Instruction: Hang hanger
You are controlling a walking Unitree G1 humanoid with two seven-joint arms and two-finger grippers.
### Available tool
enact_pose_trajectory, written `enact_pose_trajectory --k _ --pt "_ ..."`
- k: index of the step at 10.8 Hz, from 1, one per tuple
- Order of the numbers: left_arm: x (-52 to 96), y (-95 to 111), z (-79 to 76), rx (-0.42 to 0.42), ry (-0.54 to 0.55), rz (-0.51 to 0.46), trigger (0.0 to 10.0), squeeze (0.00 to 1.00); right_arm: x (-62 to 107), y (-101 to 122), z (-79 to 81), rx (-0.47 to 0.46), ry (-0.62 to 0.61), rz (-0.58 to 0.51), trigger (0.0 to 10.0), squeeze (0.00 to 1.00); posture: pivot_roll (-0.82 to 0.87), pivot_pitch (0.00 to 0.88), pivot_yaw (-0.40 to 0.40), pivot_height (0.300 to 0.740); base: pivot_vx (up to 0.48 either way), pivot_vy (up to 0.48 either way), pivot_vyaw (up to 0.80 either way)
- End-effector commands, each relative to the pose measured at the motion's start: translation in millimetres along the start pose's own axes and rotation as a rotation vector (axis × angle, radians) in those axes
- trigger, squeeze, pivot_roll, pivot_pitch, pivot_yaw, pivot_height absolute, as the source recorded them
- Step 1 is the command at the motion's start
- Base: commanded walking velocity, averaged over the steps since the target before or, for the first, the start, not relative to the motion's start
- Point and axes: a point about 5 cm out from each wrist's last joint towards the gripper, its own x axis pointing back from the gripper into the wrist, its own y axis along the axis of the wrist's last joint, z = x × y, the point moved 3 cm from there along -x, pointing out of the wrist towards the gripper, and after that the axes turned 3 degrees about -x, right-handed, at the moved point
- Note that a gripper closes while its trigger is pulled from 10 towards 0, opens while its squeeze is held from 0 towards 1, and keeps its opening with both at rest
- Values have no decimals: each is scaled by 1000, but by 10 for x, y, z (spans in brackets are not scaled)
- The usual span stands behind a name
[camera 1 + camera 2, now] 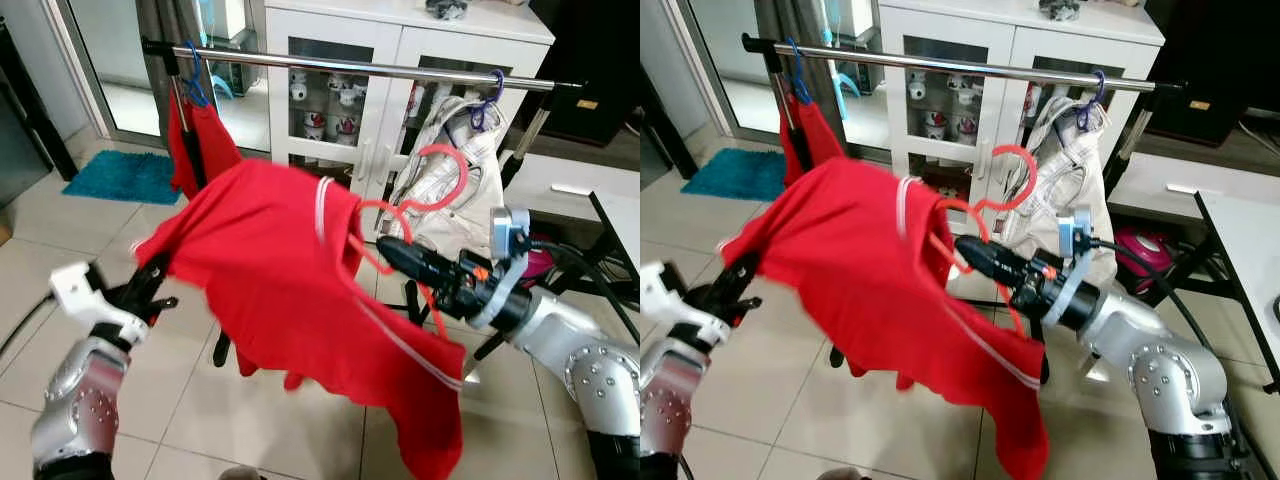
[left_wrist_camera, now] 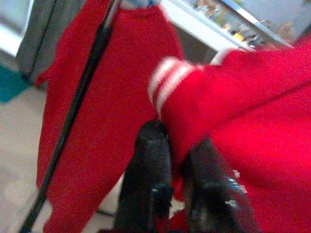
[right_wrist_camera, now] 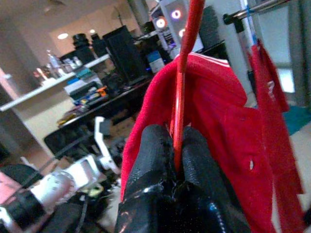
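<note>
The red hanger point(image 1: 420, 190) is in the air in front of the silver rail point(image 1: 400, 72), below it and not touching it. Its hook curls upward toward the rail, and its long axis runs roughly from the robot's left to its right, mostly hidden inside the red shirt point(image 1: 300, 290) that hangs on it. The shirt spreads wide and slopes down toward the robot's right, with a white stripe along its edge.

The right end effector point(image 1: 395, 250) has its two black fingers pressed together on the thin wire of the hanger just below the hook. In the right wrist view, the wire point(image 3: 182, 97) goes straight up from between the closed fingers point(image 3: 150, 170), which the eye views show less clearly.

The left end effector point(image 1: 150, 285) holds the left sleeve of the shirt. The left wrist view shows its fingers point(image 2: 150, 165) nearly closed on the red cloth beside the white-striped cuff point(image 2: 167, 82).

On the rail hang another red garment point(image 1: 195, 140) at the left and a white garment point(image 1: 450, 180) at the right. Behind stands a white cabinet point(image 1: 400, 50).
</note>
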Motion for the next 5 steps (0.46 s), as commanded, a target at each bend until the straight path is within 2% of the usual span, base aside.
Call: enact_pose_trajectory --k 1,2,4,5 --pt "-47 156 -19 -129 -34 -10 10000 1000 -18 140 -33 68 -50 -38 10000 0 51 0 -10 740 0 0 0" --pt "-68 250 -66 -225 -69 9 10000 1000 -22 57 -145 103 -153 11 10000 0 51 0 -17 740 0 0 0" --pt "-94 251 -184 -415 -119 81 10000 1000 -67 -73 -147 119 -188 56 10000 0 55 0 -24 740 0 0 0" --pt "-142 392 -356 -440 -208 22 10000 1000 -114 -122 -87 129 -151 84 10000 0 58 0 -28 740 0 0 0"
